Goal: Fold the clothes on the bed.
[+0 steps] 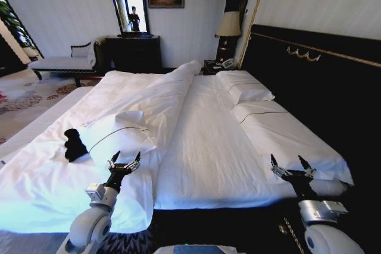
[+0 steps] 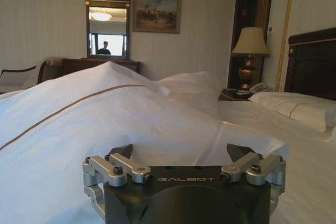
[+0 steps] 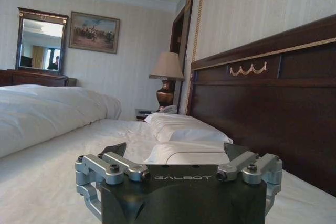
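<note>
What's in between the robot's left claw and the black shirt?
In the head view, a white pillow with dark piping lies between the left gripper and the black T-shirt.

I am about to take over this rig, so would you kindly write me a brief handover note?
Left hand: open, empty, over the rumpled white duvet.
Right hand: open, empty, over the white sheet by the white pillows with dark piping.
The black soft-fabric T-shirt lies crumpled on the large white bed, on the robot's left, apart from both hands.
Done: nothing yet.
Left: grasp, spread and fold it.
</note>
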